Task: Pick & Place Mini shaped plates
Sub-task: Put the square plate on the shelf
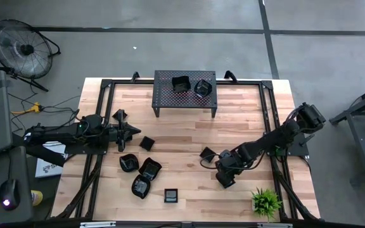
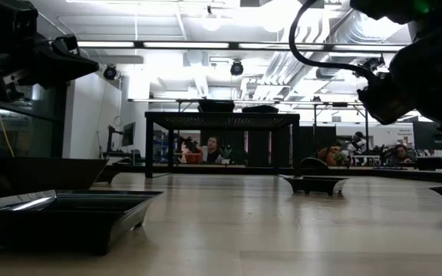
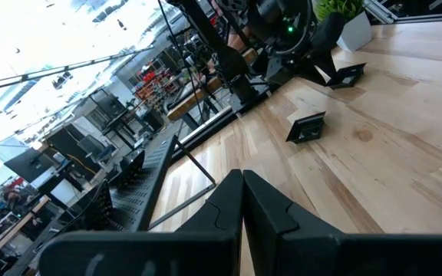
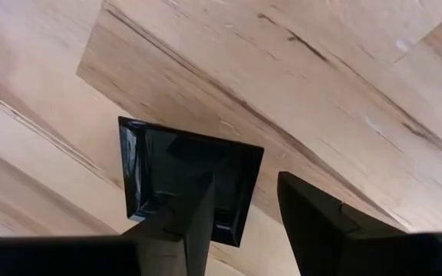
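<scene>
Two mini plates [image 1: 191, 85] already sit on the perforated stand [image 1: 163, 101], which is at twelve o'clock on the surface [image 1: 246, 120]. So the task seems only begun, and most of it is left. At least six other plates lie on the wood: a small square one [image 1: 147, 143] near the centre, three larger ones [image 1: 143, 176] in a group at about seven o'clock, a small square one [image 1: 171, 195] at six o'clock, and one square plate [image 1: 208, 153] at about four o'clock.

The right claw [image 1: 223, 180] is working now. It hangs over the wood at about five o'clock, and its two fingers stand partly open and hold nothing. In the right wrist view the square plate [image 4: 186, 182] lies flat just beside the claw [image 4: 244, 222]. One finger [image 4: 183, 230] is over the inside of the plate and the other is outside its rim, over the bare wood. I judge that it prepares to take this plate by its rim, but I cannot tell if it touches already.

The left claw [image 1: 132, 131] waits at nine o'clock, closed and empty.
</scene>
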